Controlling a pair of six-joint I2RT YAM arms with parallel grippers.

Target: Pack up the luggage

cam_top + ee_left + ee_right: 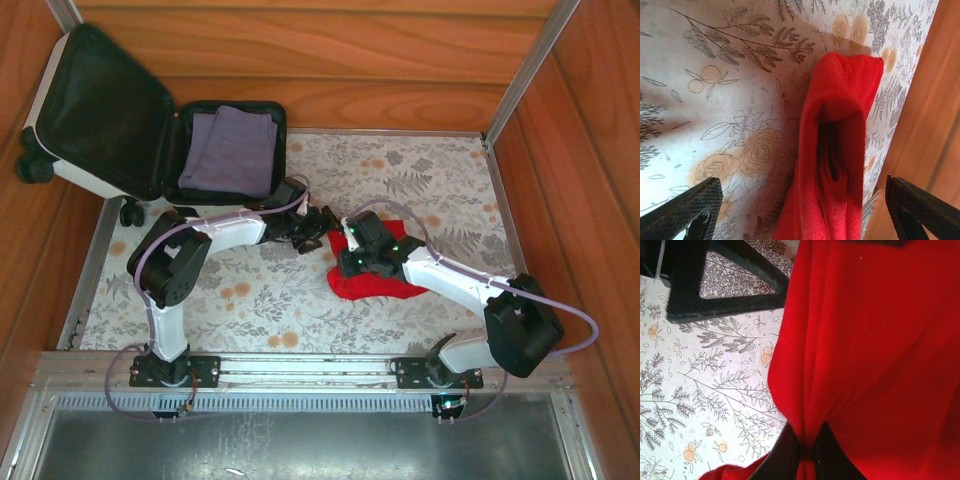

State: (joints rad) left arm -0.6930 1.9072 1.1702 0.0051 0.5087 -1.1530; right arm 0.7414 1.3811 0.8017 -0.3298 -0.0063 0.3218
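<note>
The luggage [95, 115] lies open at the back left, its black-lined lid leaning against the wooden wall. A folded grey-purple cloth [230, 150] rests in its base. A red cloth [375, 285] lies on the flowered table mat in the middle. My right gripper [805, 457] is shut on a bunched fold of the red cloth [870, 340], lifting it slightly; from above, the right gripper [342, 262] sits at the cloth's left edge. My left gripper [802, 215] is open, its fingers [685, 212] wide on either side of a raised fold of the red cloth [835, 150], not touching it. From above, the left gripper [322, 230] is just left of the right one.
Wooden walls [590, 120] close in the table on three sides, with a metal frame post [530, 70] at the back right. The flowered mat [430, 170] is bare to the right and at the front left. A left gripper finger [715, 295] crosses the right wrist view.
</note>
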